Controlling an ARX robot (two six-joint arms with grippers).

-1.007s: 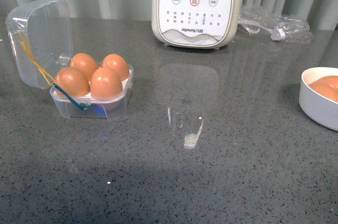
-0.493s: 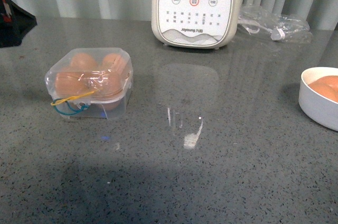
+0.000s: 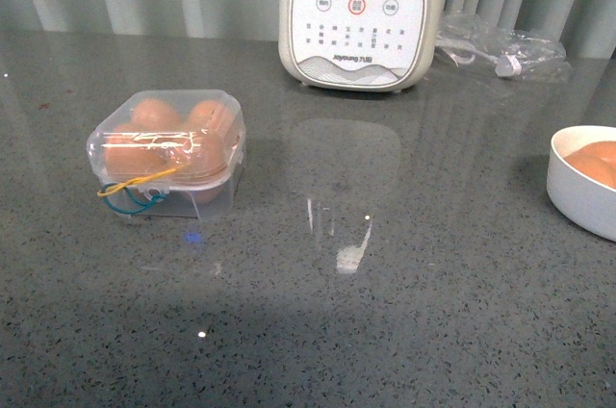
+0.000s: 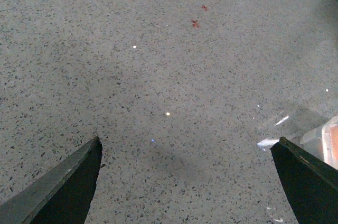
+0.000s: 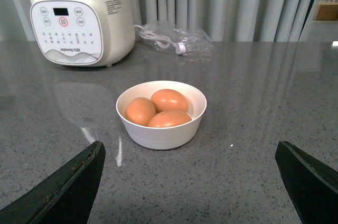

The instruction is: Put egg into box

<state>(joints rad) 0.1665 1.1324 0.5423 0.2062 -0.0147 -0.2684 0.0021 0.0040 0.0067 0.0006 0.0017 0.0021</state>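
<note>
**BOX AND PINCER POSITIONS**

Left pincer (image 4: 188, 140): jaws wide apart, empty, above the bare surface (image 4: 158, 65). A corner of the box (image 4: 322, 138) shows just beside one finger. Right pincer (image 5: 190, 145): jaws wide apart, empty. The bowl (image 5: 158, 137) holding three loose eggs (image 5: 169, 100) lies ahead of it, clear of both fingers. In the front view the box lid is down over the boxed eggs (image 3: 154, 117). A cooker (image 3: 364, 13) stands at the rear.

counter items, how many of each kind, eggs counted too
clear plastic lidded egg box: 1
round white bowl: 1
smooth orange-brown eggs: 7, 4 in the box, 3 in the bowl
cream-white countertop appliance: 1
crumpled clear plastic bag: 1
total: 11
</note>
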